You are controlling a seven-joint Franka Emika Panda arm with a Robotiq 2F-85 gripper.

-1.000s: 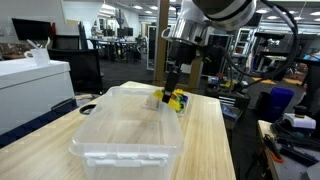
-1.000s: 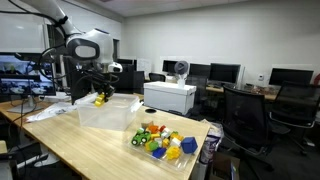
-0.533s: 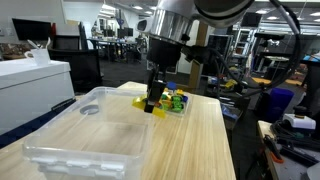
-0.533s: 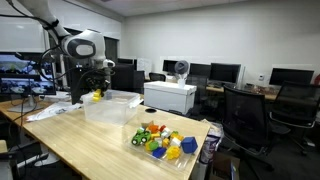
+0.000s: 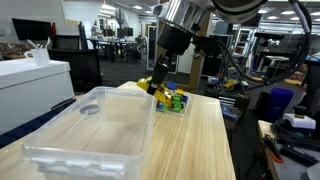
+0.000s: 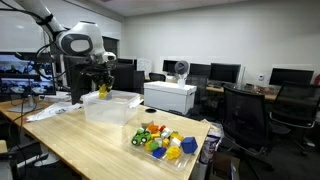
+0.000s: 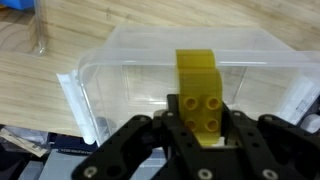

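Note:
My gripper (image 7: 201,128) is shut on a yellow toy brick (image 7: 201,95) with round studs and holds it above a clear plastic bin (image 7: 150,70). In both exterior views the gripper (image 5: 158,92) (image 6: 102,90) hangs over the bin (image 5: 90,135) (image 6: 110,106) with the yellow brick (image 5: 147,86) (image 6: 101,91) in its jaws. A pile of coloured toy bricks (image 6: 160,141) lies on the wooden table (image 6: 90,150) beside the bin; it also shows behind the gripper (image 5: 177,101).
A white box (image 6: 170,96) stands behind the table. Office chairs (image 6: 245,115) and monitors (image 6: 225,73) fill the background. A white cabinet (image 5: 30,85) stands beside the table. Papers (image 6: 45,113) lie on the table's far end.
The gripper has risen and shifted over the bin with the yellow brick still in it. The bin has been shifted between the earlier frames.

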